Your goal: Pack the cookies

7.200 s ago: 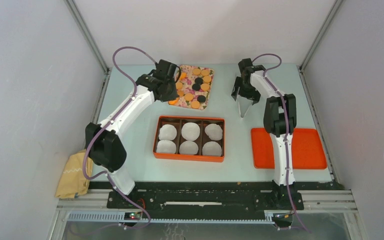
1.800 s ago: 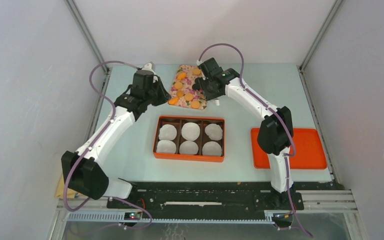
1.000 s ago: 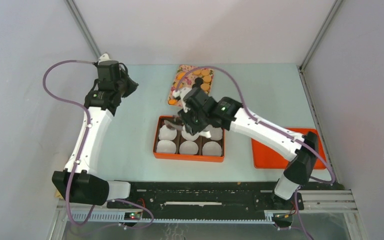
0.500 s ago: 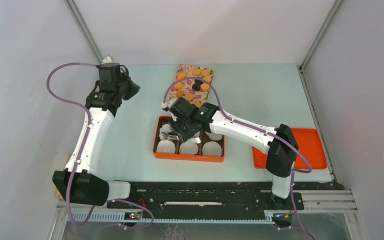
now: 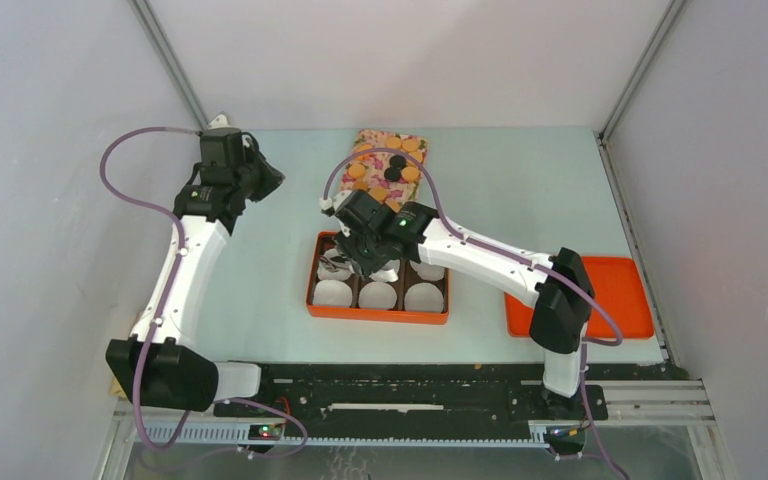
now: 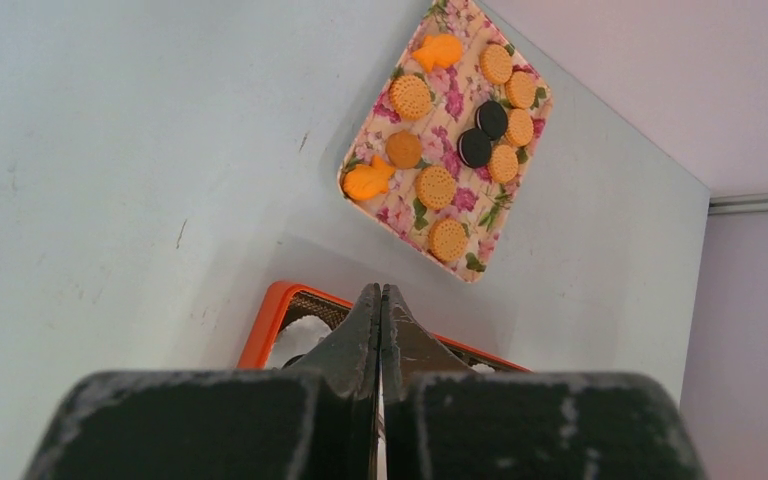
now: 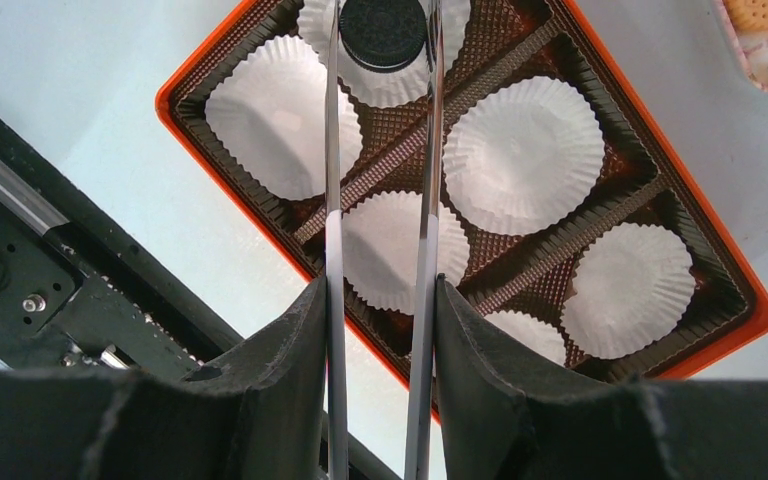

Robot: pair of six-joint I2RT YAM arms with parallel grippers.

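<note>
One black cookie (image 7: 382, 32) pinched in right hand (image 7: 381, 15), just above white paper cup (image 7: 380, 88) at left end of orange box (image 5: 378, 318). Left hand (image 6: 380, 300) pressed together, empty, above bare surface (image 6: 110, 150). Other cookies (image 6: 435, 186) on floral tray (image 6: 455, 100).

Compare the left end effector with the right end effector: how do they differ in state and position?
The left end effector has its fingers pressed together on nothing; the right end effector has its fingers apart with a black cookie between them. The left end effector hangs over bare table, apart from the floral tray; the right end effector is over the orange box, above a paper cup. Both are two-fingered.
</note>
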